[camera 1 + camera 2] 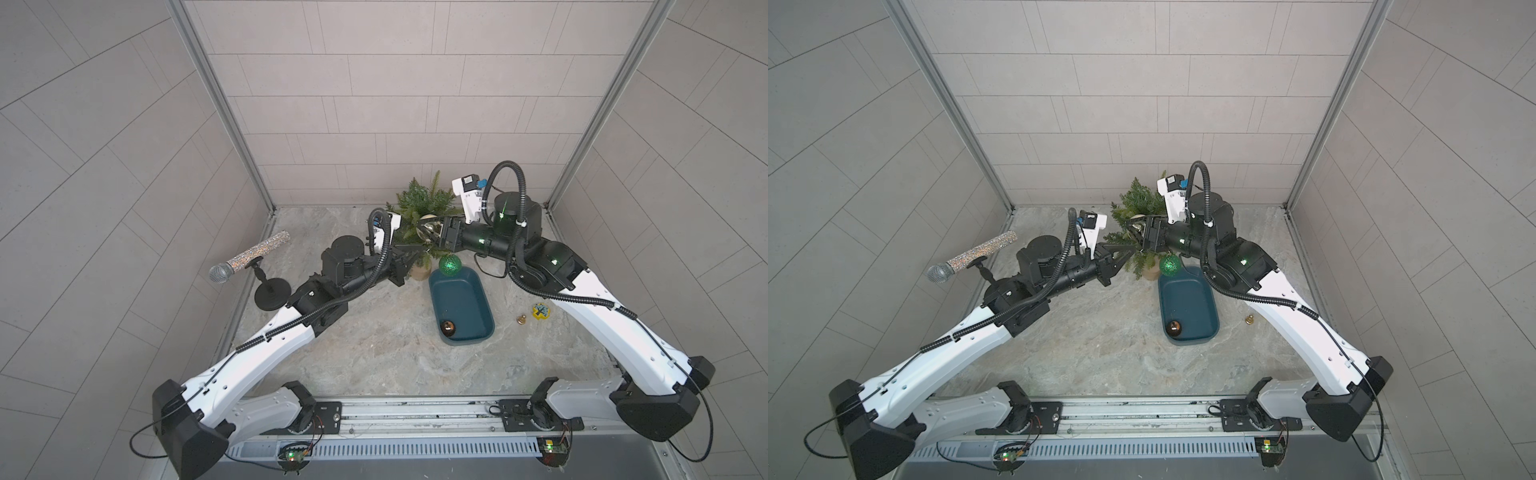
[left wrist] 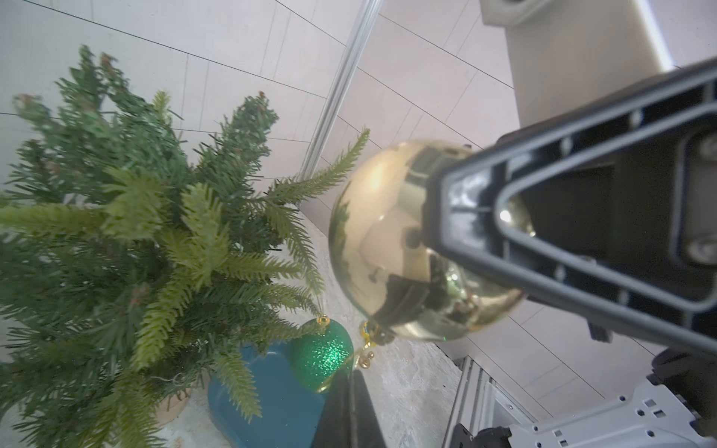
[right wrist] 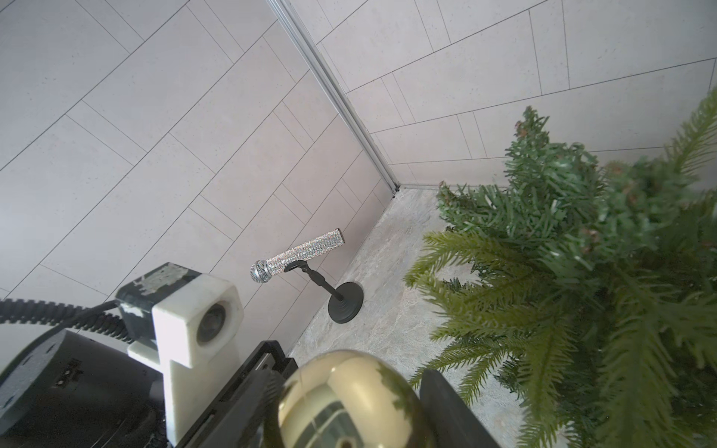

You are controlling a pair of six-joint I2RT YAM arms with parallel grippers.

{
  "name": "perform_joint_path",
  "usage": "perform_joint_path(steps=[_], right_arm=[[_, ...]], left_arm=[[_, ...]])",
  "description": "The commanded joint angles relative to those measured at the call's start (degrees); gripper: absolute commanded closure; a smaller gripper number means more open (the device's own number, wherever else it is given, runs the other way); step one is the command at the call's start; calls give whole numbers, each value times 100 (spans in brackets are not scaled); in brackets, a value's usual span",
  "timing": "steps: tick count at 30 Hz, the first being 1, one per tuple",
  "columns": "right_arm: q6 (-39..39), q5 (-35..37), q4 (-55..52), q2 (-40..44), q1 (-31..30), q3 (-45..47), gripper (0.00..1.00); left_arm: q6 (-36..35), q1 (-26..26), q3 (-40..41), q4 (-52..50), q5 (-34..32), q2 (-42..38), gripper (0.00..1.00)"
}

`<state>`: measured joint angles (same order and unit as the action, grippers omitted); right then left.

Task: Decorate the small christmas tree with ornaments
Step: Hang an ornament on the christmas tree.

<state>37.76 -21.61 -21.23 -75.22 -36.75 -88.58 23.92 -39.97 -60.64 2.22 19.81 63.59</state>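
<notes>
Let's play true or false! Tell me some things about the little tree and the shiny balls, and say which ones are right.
1. The right gripper holds the gold ball. True.
2. The green glitter ball lies in the blue tub. False: it hangs from a branch of the little tree.
3. The copper ball lies in the blue tub. True.
4. The sparkly microphone lies flat on the table. False: it sits up on a black stand.
</notes>
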Motion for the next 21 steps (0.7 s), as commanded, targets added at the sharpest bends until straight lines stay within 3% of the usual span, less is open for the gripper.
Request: perform_joint_path(steps=[1, 11, 13, 14, 17, 21], right_arm=[[-39, 113, 199, -83, -38, -238, 40], [-269, 515, 180, -469, -16, -810, 40], [-265, 550, 182, -557, -12, -906, 40], [-264, 578, 179, -595, -16, -941, 40], [-251, 552, 179, -708, 1, -1034, 40], [-217, 513, 207, -754, -3, -1078, 40]], left_arm=[[-72, 150, -136, -55, -104, -137, 100], [-142, 425, -465, -87, 8, 56, 100], [-160, 433, -535, -74, 72, 125, 75], [-160, 435, -545, -63, 81, 150, 70], [-233, 446, -599, -65, 77, 211, 61], [-261, 437, -651, -29, 111, 302, 58]])
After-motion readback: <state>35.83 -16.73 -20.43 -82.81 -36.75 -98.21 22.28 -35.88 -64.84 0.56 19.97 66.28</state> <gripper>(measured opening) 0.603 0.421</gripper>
